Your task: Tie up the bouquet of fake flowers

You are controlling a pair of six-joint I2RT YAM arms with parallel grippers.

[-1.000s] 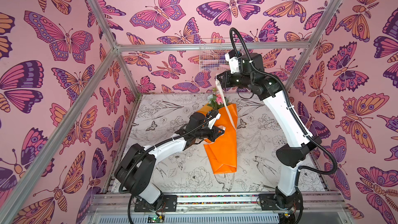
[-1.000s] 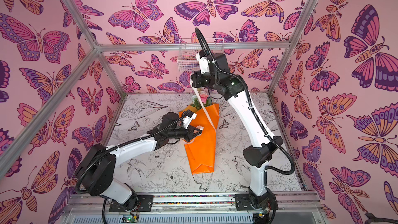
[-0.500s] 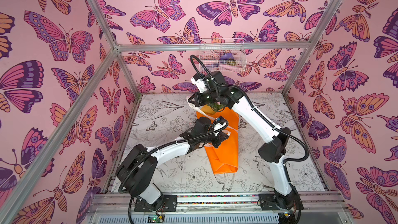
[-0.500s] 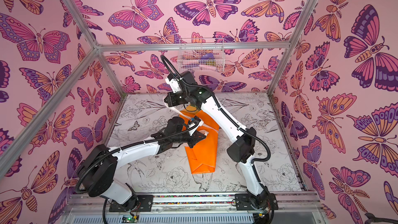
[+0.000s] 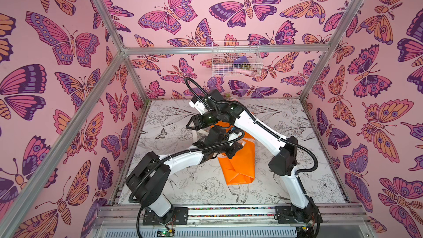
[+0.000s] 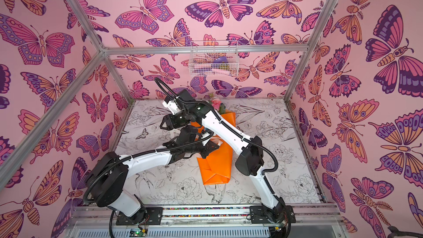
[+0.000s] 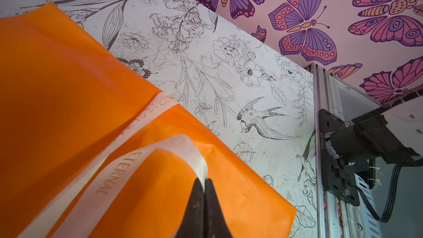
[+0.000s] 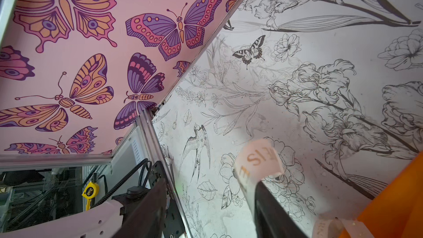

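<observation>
Bouquet of fake flowers lies lengthwise on the flower-printed table near its middle, bundled in bright orange paper, with the folded end toward the arm bases and the blooms toward the back wall. In a top view the pink flower heads show just behind the right arm, which crosses over the upper part of the wrap. A cream ribbon printed with letters runs across the orange paper. The left gripper has its black fingers pressed together on a raised loop of that ribbon, above the lower half of the wrap; in both top views it sits over the middle of the orange paper. The right gripper reaches across to the left of the bouquet, above bare table, with its jaws standing well apart. A curled ribbon end rests against the inside of one of its fingers, between the two. A white wire basket hangs on the butterfly-patterned back wall, well apart from both arms.
</observation>
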